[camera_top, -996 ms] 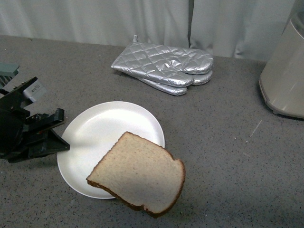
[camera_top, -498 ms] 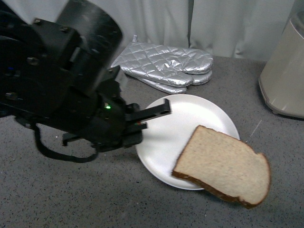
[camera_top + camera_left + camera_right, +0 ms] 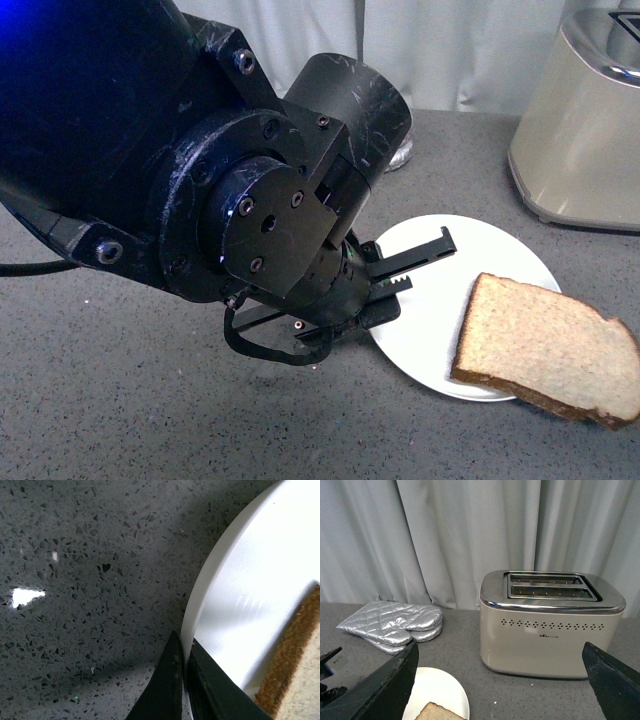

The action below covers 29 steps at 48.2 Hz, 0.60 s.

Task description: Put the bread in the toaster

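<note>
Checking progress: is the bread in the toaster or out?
Out. The bread lies on the white plate, overhanging its rim; the toaster slots look empty.

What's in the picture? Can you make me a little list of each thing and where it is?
bread: lying on the white plate, one end hanging over the rim
white plate: on the grey counter, rim pinched by the left gripper
toaster: beige, upright, both slots empty
oven mitts: silver, apart from the toaster
right gripper: open, holding nothing

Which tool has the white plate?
The left tool: its black fingers pinch the round white plate's rim. The right tool hangs open, holding nothing.
</note>
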Tool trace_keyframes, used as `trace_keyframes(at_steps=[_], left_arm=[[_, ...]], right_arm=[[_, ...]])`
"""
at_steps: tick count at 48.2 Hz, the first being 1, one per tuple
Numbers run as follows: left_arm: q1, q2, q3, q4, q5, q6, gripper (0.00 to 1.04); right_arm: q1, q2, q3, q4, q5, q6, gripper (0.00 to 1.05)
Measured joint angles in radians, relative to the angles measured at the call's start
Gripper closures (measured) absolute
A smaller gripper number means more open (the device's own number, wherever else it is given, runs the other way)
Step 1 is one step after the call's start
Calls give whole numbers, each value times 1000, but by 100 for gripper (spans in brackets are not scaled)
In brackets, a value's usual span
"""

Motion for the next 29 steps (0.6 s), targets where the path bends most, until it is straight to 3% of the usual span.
trace_keyframes(at_steps=[4, 14, 19, 22, 25, 29], left_arm=[[-4, 12, 8, -1, 0, -13, 100], [29, -34, -43, 40, -64, -38, 61], [129, -170, -187, 135, -56, -29, 42], [251, -294, -314, 225, -40, 22, 31], [369, -373, -457, 494, -139, 150, 41], [551, -512, -693, 851, -90, 391, 53]], right_arm=[[0, 0, 0, 0, 0, 0, 9], [0, 0, 0, 0, 0, 0, 9], [0, 0, 0, 0, 0, 0, 9], [0, 0, 0, 0, 0, 0, 9], [0, 0, 0, 0, 2, 0, 9], [0, 0, 0, 0, 0, 0, 9]])
